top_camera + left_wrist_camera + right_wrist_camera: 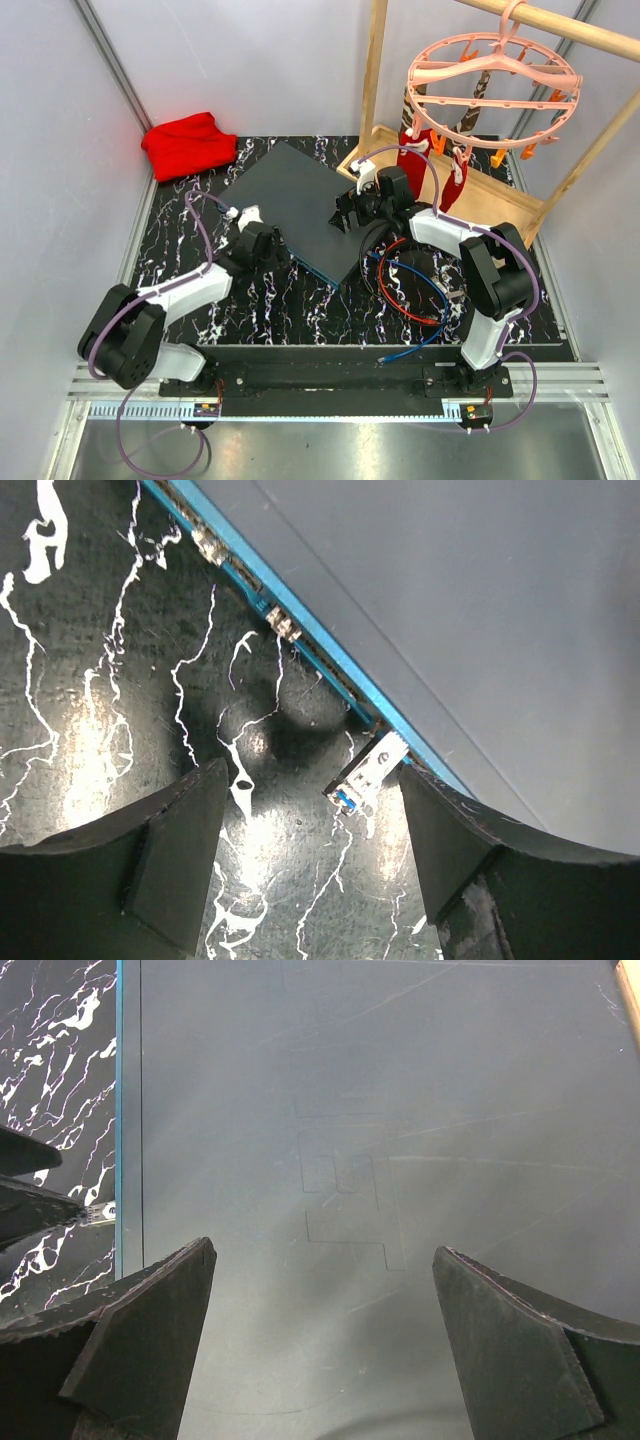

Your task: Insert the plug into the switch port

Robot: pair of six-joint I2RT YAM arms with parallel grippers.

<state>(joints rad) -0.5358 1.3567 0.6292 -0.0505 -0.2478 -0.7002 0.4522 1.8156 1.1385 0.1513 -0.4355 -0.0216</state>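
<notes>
The switch [295,200] is a flat dark grey box lying slantwise on the black marbled mat, with a teal front edge [300,640] lined with small sockets. The plug [368,775], a small silver piece with a blue tab, sticks out of that edge, its far end against a socket. My left gripper [312,780] is open and straddles the plug without touching it; both dark fingers stand apart from it. My right gripper [322,1250] is open above the switch's grey top [400,1110], with nothing between its fingers. The plug [100,1215] also shows small by the teal edge.
Red and blue cables [410,290] loop on the mat right of the switch. A red cloth [188,143] lies at the back left. A wooden rack [375,70] with a pink clip hanger [495,80] stands on a wooden tray [500,190] at the back right.
</notes>
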